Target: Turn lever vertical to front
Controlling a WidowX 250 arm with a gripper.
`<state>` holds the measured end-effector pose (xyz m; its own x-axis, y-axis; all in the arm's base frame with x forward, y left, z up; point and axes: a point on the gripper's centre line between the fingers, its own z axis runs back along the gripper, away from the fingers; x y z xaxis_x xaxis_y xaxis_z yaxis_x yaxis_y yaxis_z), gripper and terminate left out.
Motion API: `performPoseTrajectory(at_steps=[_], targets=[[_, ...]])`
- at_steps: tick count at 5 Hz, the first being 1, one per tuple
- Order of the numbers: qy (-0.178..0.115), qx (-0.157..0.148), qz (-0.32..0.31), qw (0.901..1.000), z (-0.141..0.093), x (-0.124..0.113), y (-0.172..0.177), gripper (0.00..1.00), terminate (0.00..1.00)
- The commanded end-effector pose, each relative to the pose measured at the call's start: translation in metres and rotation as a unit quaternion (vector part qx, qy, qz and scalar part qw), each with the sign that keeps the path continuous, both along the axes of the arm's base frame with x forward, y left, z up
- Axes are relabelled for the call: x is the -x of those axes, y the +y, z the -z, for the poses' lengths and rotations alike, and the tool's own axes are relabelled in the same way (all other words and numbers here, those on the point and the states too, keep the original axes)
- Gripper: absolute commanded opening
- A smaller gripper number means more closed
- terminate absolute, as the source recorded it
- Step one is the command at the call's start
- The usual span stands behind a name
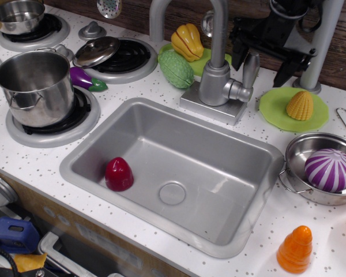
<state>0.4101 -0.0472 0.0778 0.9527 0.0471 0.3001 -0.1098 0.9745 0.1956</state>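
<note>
The lever (251,70) is standing upright on the faucet (216,81); the gripper (264,62), fingers spread apart, is hanging at its two o'clock, touching nothing.

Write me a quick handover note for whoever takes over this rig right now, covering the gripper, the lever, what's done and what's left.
Gripper: open, empty, raised behind and to the right of the lever, not touching it.
Lever: standing upright on the right side of the faucet body, above the sink.
Done: nothing visible; the lever is not turned to the front.
Left: bring the gripper to the lever and swing it forward, toward the sink.
</note>
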Motion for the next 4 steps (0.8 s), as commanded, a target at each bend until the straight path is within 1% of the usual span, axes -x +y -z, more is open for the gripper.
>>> performPoseTrajectory(at_steps=[1,2,3,4], targets=[[-0.032,-0.018,0.009,0.9993,-0.012,-0.008,0.018,1.00,0.00],[-0.038,-0.037,0.012,0.9985,-0.013,-0.015,0.026,1.00,0.00],[-0.038,-0.038,0.015,0.9985,-0.014,-0.021,0.031,0.00,0.00],[-0.039,-0.032,0.009,0.9987,-0.014,-0.021,0.027,0.00,0.00]])
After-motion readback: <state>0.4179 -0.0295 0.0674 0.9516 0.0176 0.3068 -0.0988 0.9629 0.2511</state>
